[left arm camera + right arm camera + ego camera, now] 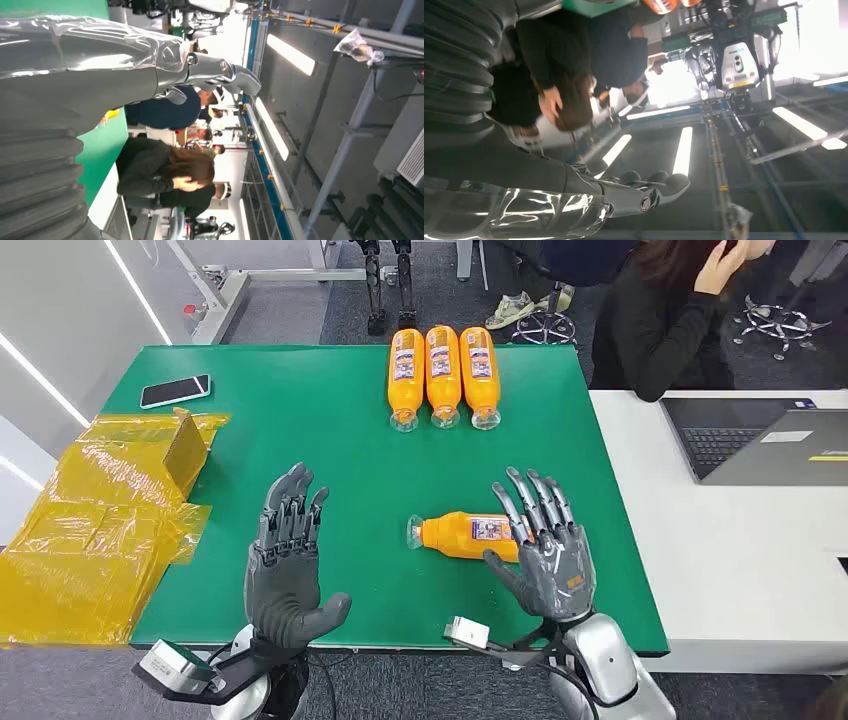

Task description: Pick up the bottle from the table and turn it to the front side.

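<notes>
**Head view: right hand poised at the lying bottle, nothing gripped yet**

Head view shows the orange plastic bottle with a printed label [464, 532] lying on its side on the green table top [350, 450], in the near right part of the table. Its long axis runs roughly across the table, the clear cap end pointing toward the robot's left and the base end hidden behind the right hand [545, 545].

That grey many-fingered right hand stands upright with its fingers spread and holds nothing. It covers the base end of the bottle from the camera's side; whether the thumb already touches the plastic I cannot tell.

The left hand [288, 562] is also empty, fingers apart and loosely raised, well apart from the bottle on the cap side. The right hand is plainly the nearer one, so my judgement is that the pick falls to it: it would need to close around the bottle's body across the long axis, then lift and turn the bottle to the front side.

Three more orange bottles [443, 375] lie side by side at the far edge of the table, caps toward the robot.
</notes>
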{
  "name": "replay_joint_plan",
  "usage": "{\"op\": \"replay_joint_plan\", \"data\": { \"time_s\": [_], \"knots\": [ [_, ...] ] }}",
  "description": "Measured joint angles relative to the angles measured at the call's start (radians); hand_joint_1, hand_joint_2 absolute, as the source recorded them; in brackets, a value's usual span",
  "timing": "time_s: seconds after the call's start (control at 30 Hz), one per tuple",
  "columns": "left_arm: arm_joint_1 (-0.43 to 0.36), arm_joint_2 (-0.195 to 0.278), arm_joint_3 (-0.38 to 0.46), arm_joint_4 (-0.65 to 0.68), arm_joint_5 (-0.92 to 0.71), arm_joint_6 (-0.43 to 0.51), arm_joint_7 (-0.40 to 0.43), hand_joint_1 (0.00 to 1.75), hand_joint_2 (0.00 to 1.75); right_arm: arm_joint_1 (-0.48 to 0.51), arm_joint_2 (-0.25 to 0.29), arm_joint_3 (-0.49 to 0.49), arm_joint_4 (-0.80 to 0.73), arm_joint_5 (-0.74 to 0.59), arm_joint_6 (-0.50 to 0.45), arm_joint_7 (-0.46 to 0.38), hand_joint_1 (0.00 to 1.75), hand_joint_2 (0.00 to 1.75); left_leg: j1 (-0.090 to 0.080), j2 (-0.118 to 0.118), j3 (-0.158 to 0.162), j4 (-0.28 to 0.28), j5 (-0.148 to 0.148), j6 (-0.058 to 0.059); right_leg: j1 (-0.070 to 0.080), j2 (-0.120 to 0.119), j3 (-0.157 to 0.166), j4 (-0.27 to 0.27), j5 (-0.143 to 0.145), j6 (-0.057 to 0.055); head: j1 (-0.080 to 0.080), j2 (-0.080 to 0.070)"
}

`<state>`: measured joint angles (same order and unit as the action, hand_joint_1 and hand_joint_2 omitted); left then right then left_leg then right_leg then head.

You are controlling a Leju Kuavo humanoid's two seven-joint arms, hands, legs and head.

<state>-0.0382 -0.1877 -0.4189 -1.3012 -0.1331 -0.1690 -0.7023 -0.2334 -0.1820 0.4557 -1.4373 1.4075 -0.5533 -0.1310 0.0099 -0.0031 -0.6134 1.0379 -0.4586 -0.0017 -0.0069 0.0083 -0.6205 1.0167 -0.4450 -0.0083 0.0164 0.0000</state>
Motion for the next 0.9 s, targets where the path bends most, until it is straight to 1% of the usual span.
{"op": "replay_joint_plan", "data": {
  "time_s": [0.07,0.17,0.23,0.4,0.5,0.6,0.73,0.83,0.9],
  "knots": [
    [0.000,0.000,0.000,0.000,0.000,-0.001,0.000,0.00,1.75,-0.033,-0.009,0.000,0.031,-0.008,0.009,-0.001,0.00,1.75,0.000,0.000,0.000,0.000,0.000,0.000,0.000,0.000,0.000,0.000,0.000,0.000,0.000,0.000],
    [0.000,0.000,0.000,0.001,0.001,-0.001,0.000,0.00,1.75,-0.122,-0.026,0.002,0.119,-0.030,0.025,-0.008,0.00,1.75,0.000,0.000,0.000,0.000,0.001,0.001,0.000,0.000,0.000,0.000,0.000,0.000,0.000,0.000],
    [0.000,0.000,0.000,0.001,0.001,0.000,0.000,0.00,1.75,-0.162,-0.031,0.003,0.164,-0.036,0.027,-0.009,0.00,1.75,0.000,0.000,0.000,0.000,0.001,0.001,0.000,-0.001,0.000,0.000,0.000,0.000,0.000,0.000],
    [0.000,0.000,0.000,0.001,0.001,0.000,0.000,0.00,1.75,-0.211,-0.036,0.007,0.227,-0.040,0.029,-0.010,0.00,1.75,0.000,-0.001,0.000,0.000,0.000,0.000,0.000,-0.001,0.000,0.000,-0.001,0.000,0.000,0.000],
    [0.000,0.000,0.000,0.002,0.001,0.002,0.000,0.00,1.75,-0.245,-0.036,0.018,0.271,-0.081,0.056,-0.029,0.00,1.75,0.000,-0.001,-0.001,0.000,0.000,0.000,0.000,-0.001,0.000,0.000,-0.001,0.000,0.000,0.000],
    [0.000,0.000,0.000,0.002,0.000,0.002,0.000,0.00,1.75,-0.309,-0.029,0.033,0.350,-0.198,0.145,-0.090,0.00,1.75,0.000,-0.001,-0.001,0.000,0.000,0.000,0.000,-0.001,0.000,0.000,-0.001,0.000,0.000,0.000],
    [0.002,0.000,0.000,0.002,-0.005,0.001,0.000,0.00,1.75,-0.414,-0.011,0.054,0.496,-0.361,0.330,-0.168,0.00,1.75,0.000,-0.001,-0.001,0.000,0.001,0.001,0.000,-0.002,0.000,0.000,0.000,0.000,0.000,0.000],
    [0.002,0.000,0.000,0.002,-0.008,0.001,0.000,0.00,1.75,-0.485,0.003,0.075,0.599,-0.420,0.466,-0.197,0.00,1.75,0.000,-0.002,-0.001,0.000,0.001,0.001,0.000,-0.002,0.000,0.000,0.000,0.000,0.000,0.000],
    [0.002,0.002,0.000,0.003,-0.008,0.001,0.000,0.00,1.75,-0.532,0.015,0.093,0.667,-0.433,0.537,-0.209,0.00,1.75,0.000,-0.003,-0.002,0.000,0.001,0.001,0.000,-0.003,-0.001,0.001,0.000,0.000,0.000,0.000]
  ]
}}
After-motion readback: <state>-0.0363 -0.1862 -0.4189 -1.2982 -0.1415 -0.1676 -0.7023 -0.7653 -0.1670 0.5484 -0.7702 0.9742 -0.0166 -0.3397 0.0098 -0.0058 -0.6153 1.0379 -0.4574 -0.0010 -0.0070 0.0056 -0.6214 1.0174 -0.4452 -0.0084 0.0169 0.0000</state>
